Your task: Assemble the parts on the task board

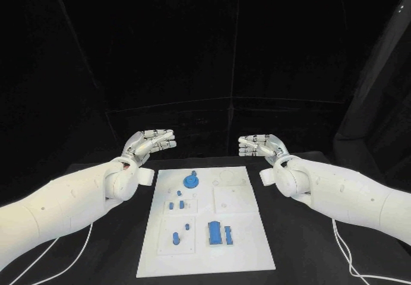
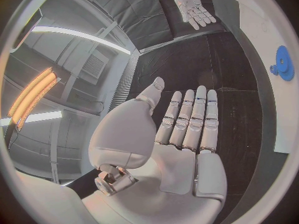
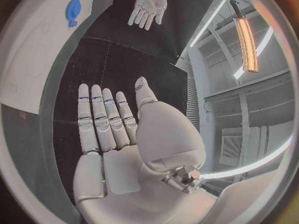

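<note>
The white task board (image 1: 240, 237) lies in the middle of the black table. On it sit a round blue part (image 1: 192, 179) near its far end, several small blue pegs (image 1: 176, 205) midway, and a larger blue block (image 1: 218, 233) near the front. My left hand (image 1: 150, 142) hovers beyond the board's far left corner, fingers partly open, holding nothing. My right hand (image 1: 261, 145) mirrors it past the far right corner, also partly open and empty. The left hand (image 2: 187, 124) points toward the right hand; the right hand (image 3: 109, 124) points toward the left.
A black table (image 1: 300, 237) surrounds the board, with a dark curtain behind. White cables (image 1: 342, 243) trail along the table beside each arm. The opposite hand appears far off in each wrist view: the right hand (image 2: 193, 7) and the left hand (image 3: 149, 5).
</note>
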